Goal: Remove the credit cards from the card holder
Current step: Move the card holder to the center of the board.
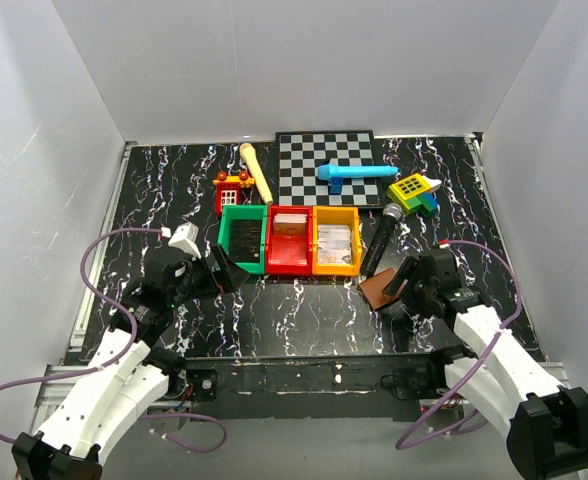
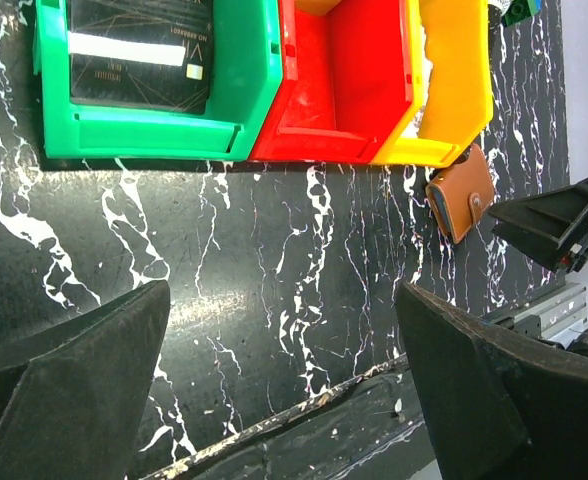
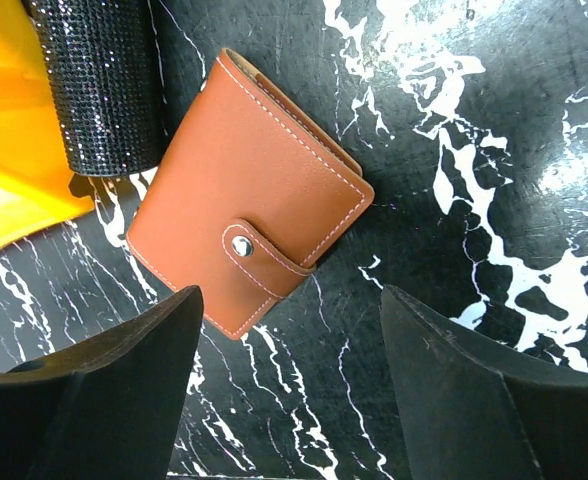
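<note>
The card holder (image 3: 249, 235) lies flat and closed on the worktop (image 1: 294, 320), right of centre and toward its near edge. Its snap strap is fastened, and it sits just off the yellow bin (image 1: 336, 268) beside the base of the black microphone (image 3: 104, 80). The right gripper (image 3: 289, 400) hovers directly over it, jaws spread wide and holding nothing. The left gripper (image 2: 284, 380) is open even wider and empty, left of centre just in front of the green bin (image 2: 154, 135), where a dark card (image 2: 139, 55) lies.
</note>
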`<state>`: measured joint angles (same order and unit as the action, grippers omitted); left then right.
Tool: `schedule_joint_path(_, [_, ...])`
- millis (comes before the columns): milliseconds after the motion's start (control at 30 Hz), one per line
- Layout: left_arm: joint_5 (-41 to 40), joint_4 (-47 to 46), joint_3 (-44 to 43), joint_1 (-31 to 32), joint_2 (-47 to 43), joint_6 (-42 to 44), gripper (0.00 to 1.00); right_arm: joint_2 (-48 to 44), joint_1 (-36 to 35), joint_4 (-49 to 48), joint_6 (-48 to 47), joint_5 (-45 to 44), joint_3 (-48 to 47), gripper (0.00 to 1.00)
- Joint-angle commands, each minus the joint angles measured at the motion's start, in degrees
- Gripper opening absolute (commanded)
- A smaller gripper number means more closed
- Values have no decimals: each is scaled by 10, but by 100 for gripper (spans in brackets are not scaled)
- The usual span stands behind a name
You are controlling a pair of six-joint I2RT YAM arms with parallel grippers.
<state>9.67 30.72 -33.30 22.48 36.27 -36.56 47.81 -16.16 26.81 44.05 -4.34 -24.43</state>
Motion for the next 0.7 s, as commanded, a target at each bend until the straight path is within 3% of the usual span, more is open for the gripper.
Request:
schedule_joint_path(0, [-11,-8,9,9,-9,-17,97,5,6,-24,32,11,1,78])
schedule_joint_path(233, [-21,-5,9,20,-19,-18,97,24,15,-33,45,12,8,74])
schedule_joint_path(667, [-31,-2,9,32,-20,-20,97,68,35,-47,28,21,-2,55])
